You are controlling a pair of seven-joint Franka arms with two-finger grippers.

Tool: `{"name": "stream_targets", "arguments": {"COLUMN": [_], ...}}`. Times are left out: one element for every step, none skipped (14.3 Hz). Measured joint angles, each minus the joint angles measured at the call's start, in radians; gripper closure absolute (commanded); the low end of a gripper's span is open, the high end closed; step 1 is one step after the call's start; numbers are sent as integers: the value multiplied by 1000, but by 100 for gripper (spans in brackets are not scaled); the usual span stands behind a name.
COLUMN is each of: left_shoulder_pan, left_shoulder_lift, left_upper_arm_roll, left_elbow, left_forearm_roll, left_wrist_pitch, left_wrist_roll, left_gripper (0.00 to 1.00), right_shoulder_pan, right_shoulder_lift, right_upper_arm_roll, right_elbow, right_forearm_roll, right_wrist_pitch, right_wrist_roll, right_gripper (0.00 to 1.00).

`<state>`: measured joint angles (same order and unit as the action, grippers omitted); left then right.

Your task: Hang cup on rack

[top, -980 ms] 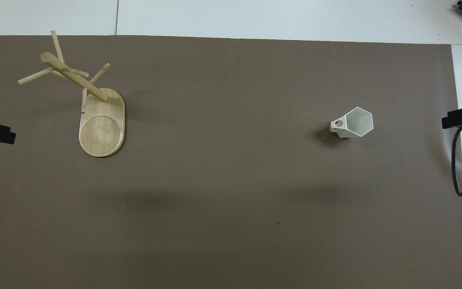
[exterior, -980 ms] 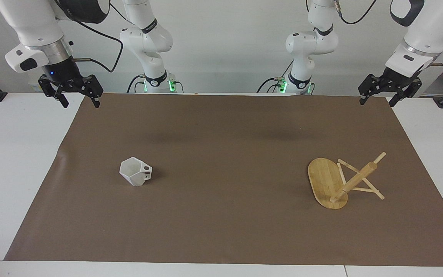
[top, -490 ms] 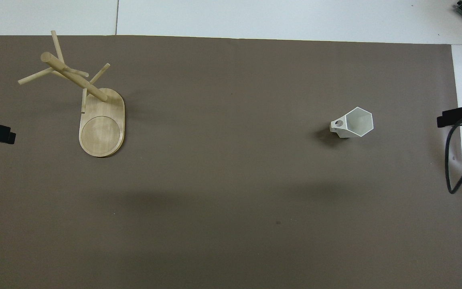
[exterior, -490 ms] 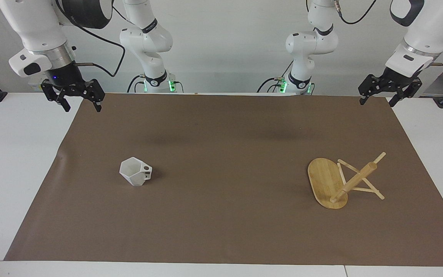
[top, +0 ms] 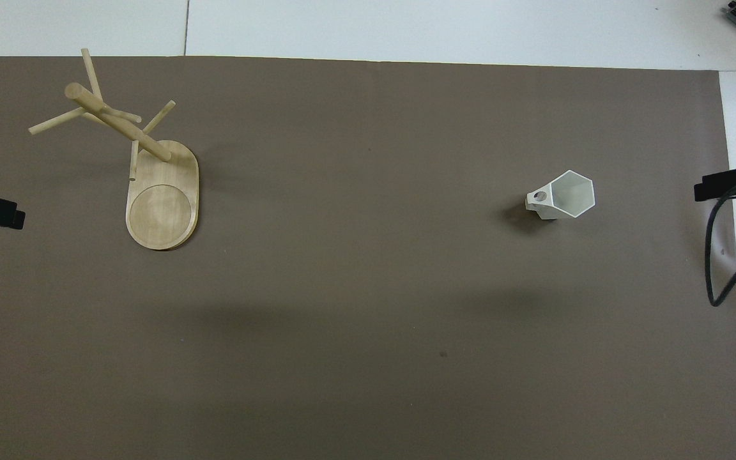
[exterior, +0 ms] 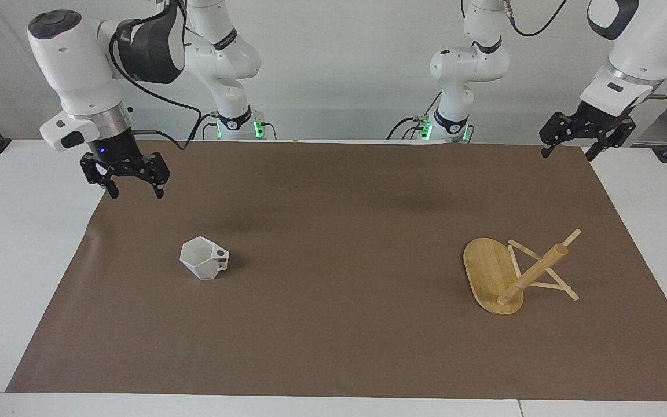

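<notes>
Right gripper (exterior: 134, 191): jaws apart, empty, up over the brown mat's edge at the right arm's end.
Left gripper (exterior: 568, 152): jaws apart, empty, waiting over the mat's side edge at the left arm's end.
Cup (exterior: 203, 258): upright on the mat toward the right arm's end, handle pointing to the table's middle; nothing close around it.
Rack (exterior: 510, 275): standing on the mat toward the left arm's end, well apart from the cup, pegs bare.
Mat (exterior: 333, 231): brown sheet covering most of the white table (exterior: 15, 243).
Overhead view: only a dark tip of each gripper shows at its side edges; a black cable (top: 722, 255) hangs there.
</notes>
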<state>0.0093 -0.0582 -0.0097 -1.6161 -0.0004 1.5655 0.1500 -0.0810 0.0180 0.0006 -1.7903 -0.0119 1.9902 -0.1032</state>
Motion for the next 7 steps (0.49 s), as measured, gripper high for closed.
{"name": "stream_targets", "arguments": {"left_shoulder_pan": [0,0,0,0,0,0,0], "left_shoulder_lift": [0,0,0,0,0,0,0], "left_upper_arm_roll": [0,0,0,0,0,0,0], "left_elbow": [0,0,0,0,0,0,0], "left_forearm_roll": [0,0,0,0,0,0,0], "left_wrist_pitch": [0,0,0,0,0,0,0], "left_wrist_roll": [0,0,0,0,0,0,0], "left_gripper": [0,0,0,0,0,0,0], "right_shoulder_pan": [0,0,1,1,1,2,4], "right_shoulder_lift": [18,38,58,79,102,124,142], "right_upper_arm_roll": [0,1,1,1,2,5,9], "right_elbow": [-2,-3,-4,-6,-6,-7,-7], "right_forearm_roll": [0,0,0,0,0,0,1], "right_wrist_pitch": [25,49,73,99,123,141,150], "right_wrist_roll": [0,0,0,0,0,0,3], "right_gripper": [0,0,0,0,0,0,0]}}
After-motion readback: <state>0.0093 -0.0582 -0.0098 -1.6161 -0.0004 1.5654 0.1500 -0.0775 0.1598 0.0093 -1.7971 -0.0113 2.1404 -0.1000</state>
